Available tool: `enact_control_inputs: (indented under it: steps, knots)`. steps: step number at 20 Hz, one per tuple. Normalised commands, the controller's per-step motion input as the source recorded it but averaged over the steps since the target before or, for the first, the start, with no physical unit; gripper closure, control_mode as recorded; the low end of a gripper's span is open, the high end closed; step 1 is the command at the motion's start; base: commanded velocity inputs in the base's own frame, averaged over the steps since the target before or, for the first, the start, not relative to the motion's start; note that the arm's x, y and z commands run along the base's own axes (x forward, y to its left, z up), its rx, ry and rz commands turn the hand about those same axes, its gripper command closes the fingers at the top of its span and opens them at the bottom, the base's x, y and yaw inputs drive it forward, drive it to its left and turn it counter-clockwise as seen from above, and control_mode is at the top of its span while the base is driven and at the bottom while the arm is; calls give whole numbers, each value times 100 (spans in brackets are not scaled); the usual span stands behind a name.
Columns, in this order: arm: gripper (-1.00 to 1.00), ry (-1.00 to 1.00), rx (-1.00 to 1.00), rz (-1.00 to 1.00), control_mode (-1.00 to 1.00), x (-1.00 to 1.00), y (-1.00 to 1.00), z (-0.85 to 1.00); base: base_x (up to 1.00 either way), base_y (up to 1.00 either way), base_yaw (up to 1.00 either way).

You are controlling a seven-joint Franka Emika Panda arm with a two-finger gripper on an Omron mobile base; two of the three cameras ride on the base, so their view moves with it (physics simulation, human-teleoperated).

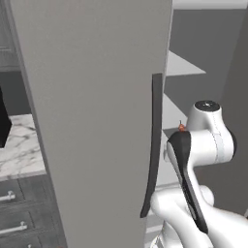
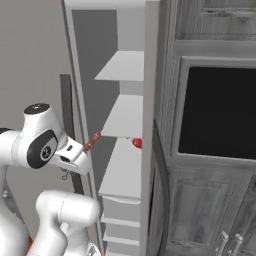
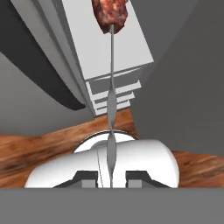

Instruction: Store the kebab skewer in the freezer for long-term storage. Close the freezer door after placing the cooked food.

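- The jaws (image 3: 110,177) pinch the kebab skewer (image 3: 111,92) by its bare end, meat end forward.
- It hangs just outside the freezer (image 2: 122,125), level with a middle shelf.
- Still to do: set it inside, shut the freezer door (image 1: 97,121).

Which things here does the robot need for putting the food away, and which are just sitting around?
Needed:
- skewer, held in the shut claw
- freezer, standing open
- freezer door

Just sitting around:
- red lump on a freezer shelf
- oven
- marble counter
- drawers
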Motion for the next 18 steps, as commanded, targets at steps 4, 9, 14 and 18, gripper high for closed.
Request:
enact_control_inputs:
  steps: [4,9,14,18]
  knots:
    - [100,0,0,0,100,0,0,0,10,-44,0]
    - [100,0,0,0,100,0,0,0,10,-43,0]
    - [100,0,0,0,100,0,0,0,19,-23,0]
    - [100,0,0,0,100,0,0,0,41,-8,0]
